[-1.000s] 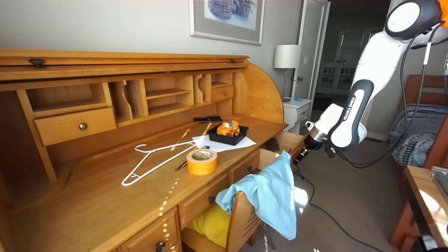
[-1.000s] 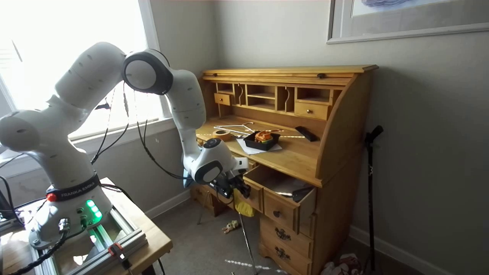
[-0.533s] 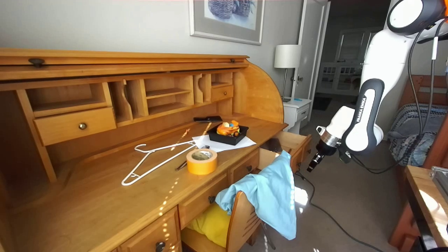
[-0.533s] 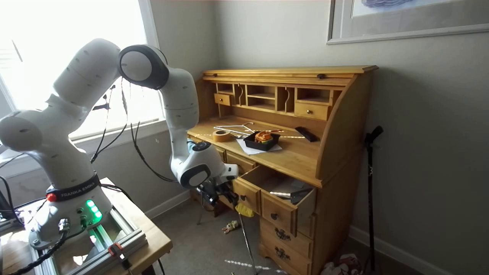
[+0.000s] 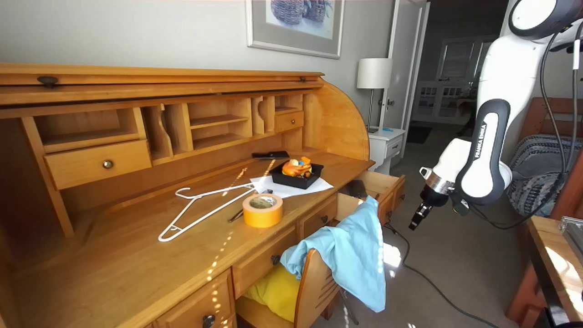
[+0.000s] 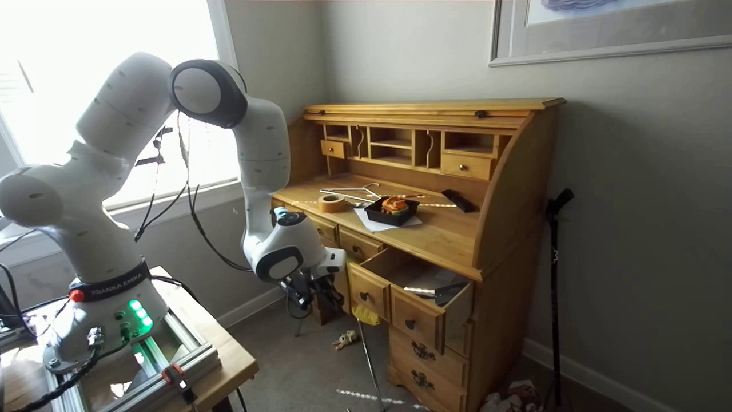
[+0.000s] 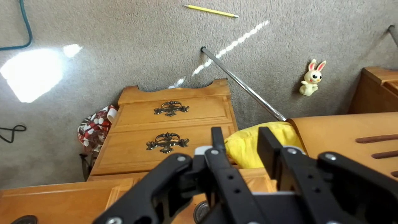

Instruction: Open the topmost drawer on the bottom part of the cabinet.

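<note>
Looking at a big honey-brown wooden bench (image 5: 114, 264) with curved sides, standing against a pale grey wall (image 5: 159, 32). Carrying a white hanger (image 5: 196, 197), a roll of yellow tape (image 5: 263, 218), and a black tray (image 5: 296, 182) sitting partly on white paper (image 5: 278, 189) and holding something orange (image 5: 298, 168). Showing pigeonholes (image 5: 218, 121) and small knobbed drawers (image 5: 86, 164) at the back. Seeing a framed picture (image 5: 296, 27) hanging above, a white lamp (image 5: 374, 73) standing on a nightstand (image 5: 386, 145) near a white door (image 5: 404, 59), and a bright window (image 6: 114, 28). Finding a chair (image 5: 314, 289) in front, bearing a blue cloth (image 5: 353, 248) over its back and a yellow cushion (image 5: 278, 291) on its seat, and a toy rabbit (image 7: 311, 79) and a pencil (image 7: 211, 11) lying on the grey carpet (image 7: 124, 40).

Finding the top drawer (image 6: 420, 315) directly under the bench top, at the end nearer the camera in an exterior view, above two more drawers (image 7: 130, 152) with ornate handles (image 7: 170, 108). Jutting out, showing a front of matching wood in two panels with dark round knobs (image 6: 410, 324), and exposing a pale inside with a dark flat thing (image 6: 449, 293) lying there.

Seeing the hand (image 7: 241, 137) hanging tilted over the carpet, apart from the drawer, with fingers (image 7: 269, 141) spread to a moderate gap and the cushion showing through between.
</note>
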You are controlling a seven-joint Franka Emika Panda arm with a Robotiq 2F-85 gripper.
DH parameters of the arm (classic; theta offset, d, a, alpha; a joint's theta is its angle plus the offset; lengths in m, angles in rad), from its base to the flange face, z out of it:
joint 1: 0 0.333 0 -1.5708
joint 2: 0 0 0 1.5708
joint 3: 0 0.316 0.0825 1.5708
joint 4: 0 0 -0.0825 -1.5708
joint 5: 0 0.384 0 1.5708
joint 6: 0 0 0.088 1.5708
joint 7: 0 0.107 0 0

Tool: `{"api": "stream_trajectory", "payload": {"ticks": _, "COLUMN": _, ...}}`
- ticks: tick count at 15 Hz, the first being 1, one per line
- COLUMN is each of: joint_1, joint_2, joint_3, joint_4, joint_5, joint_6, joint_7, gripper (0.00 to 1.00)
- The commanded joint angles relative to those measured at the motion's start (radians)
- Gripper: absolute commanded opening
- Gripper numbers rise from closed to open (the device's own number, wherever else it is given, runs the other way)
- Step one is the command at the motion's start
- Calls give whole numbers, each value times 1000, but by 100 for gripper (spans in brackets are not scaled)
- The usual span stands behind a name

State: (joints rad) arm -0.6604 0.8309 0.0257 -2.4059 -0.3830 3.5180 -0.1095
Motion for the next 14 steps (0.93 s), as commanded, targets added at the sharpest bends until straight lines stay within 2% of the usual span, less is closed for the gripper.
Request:
{"api": "stream_trajectory", "payload": {"ticks": 1, "joint_1": -145, "joint_2": -76, "joint_3": 125, "joint_4": -60, "joint_5": -73, "joint_6": -66, "joint_7": 30, "gripper": 66}}
{"api": "stream_trajectory", "payload": {"ticks": 5, "joint_1": -394, "joint_2": -137, "joint_3": 363, "joint_4": -94, "joint_5": -112, "joint_6": -228, "joint_7": 18, "gripper": 95}}
{"api": "stream_trajectory", "payload": {"ticks": 7, "joint_1": -503, "joint_2": -169, "joint_3": 489, "joint_4": -102, "joint_5": -57, "joint_6": -355, "joint_7": -9, "gripper": 100}}
{"api": "stream_trajectory", "payload": {"ticks": 9, "joint_1": -609, "joint_2": -211, "joint_3": 603, "joint_4": -103, "joint_5": -70, "joint_6": -484, "joint_7": 6, "gripper": 100}}
{"api": "stream_trajectory", "payload": {"ticks": 10, "joint_1": -617, "joint_2": -246, "joint_3": 639, "joint_4": -112, "joint_5": 44, "joint_6": -534, "joint_7": -80, "gripper": 100}}
{"api": "stream_trajectory", "payload": {"ticks": 12, "joint_1": -652, "joint_2": -313, "joint_3": 704, "joint_4": -107, "joint_5": 135, "joint_6": -647, "joint_7": -141, "gripper": 100}}
{"api": "stream_trajectory", "payload": {"ticks": 14, "joint_1": -657, "joint_2": -397, "joint_3": 750, "joint_4": -100, "joint_5": 230, "joint_6": -738, "joint_7": -200, "gripper": 100}}
